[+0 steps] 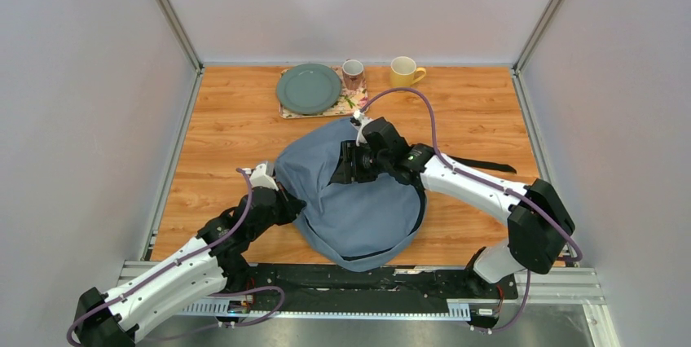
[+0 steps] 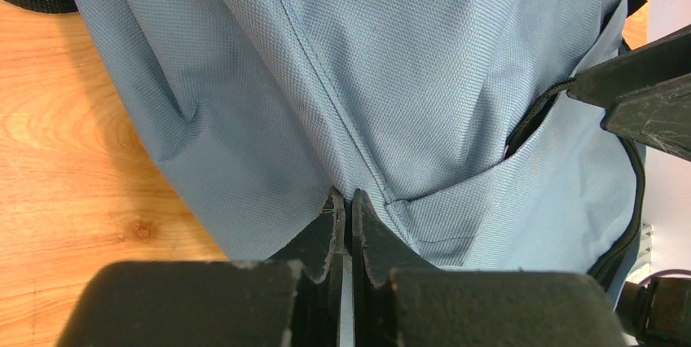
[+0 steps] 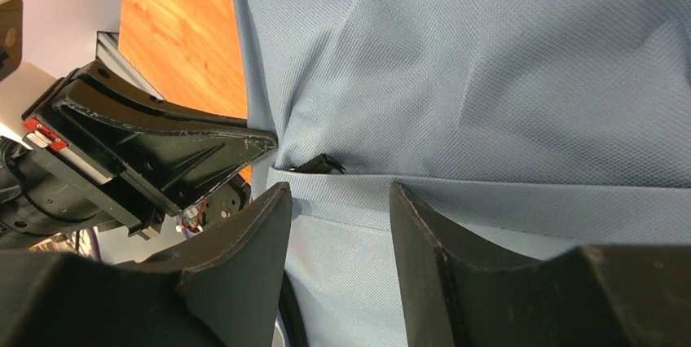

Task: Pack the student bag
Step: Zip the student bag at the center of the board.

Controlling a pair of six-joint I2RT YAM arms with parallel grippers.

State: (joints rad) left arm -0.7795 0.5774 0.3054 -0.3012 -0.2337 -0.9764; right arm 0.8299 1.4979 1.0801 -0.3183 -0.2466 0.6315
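Fabric-gripping stage: pinching a side fold of the student bag point(image 1: 358, 217), lying central on the table point(image 1: 236, 135), with the left gripper point(image 2: 345, 204) clamped tight; holding the right gripper point(image 3: 338, 200) half-spread, empty, beside the zipper pull point(image 3: 319, 164). Next, probably needing unzipping.

Pretty clearly a robotics lab cell I'm driving in, not anybody's home. Plain pale grey panel walls point(image 1: 81, 119) box the space in on three sides, held by bare aluminium frame posts point(image 1: 167, 9). The wood-grain tabletop point(image 1: 228, 135) ends at a black-and-silver mounting rail point(image 1: 367, 280) carrying the white-and-black left robot arm point(image 1: 175, 270) and right robot arm point(image 1: 473, 184), with purple cables point(image 1: 432, 119) looping around. The homey stuff includes a round grey-green plate point(image 1: 308, 88), a yellow mug point(image 1: 403, 72) and a grey-blue fabric backpack point(image 1: 358, 208).
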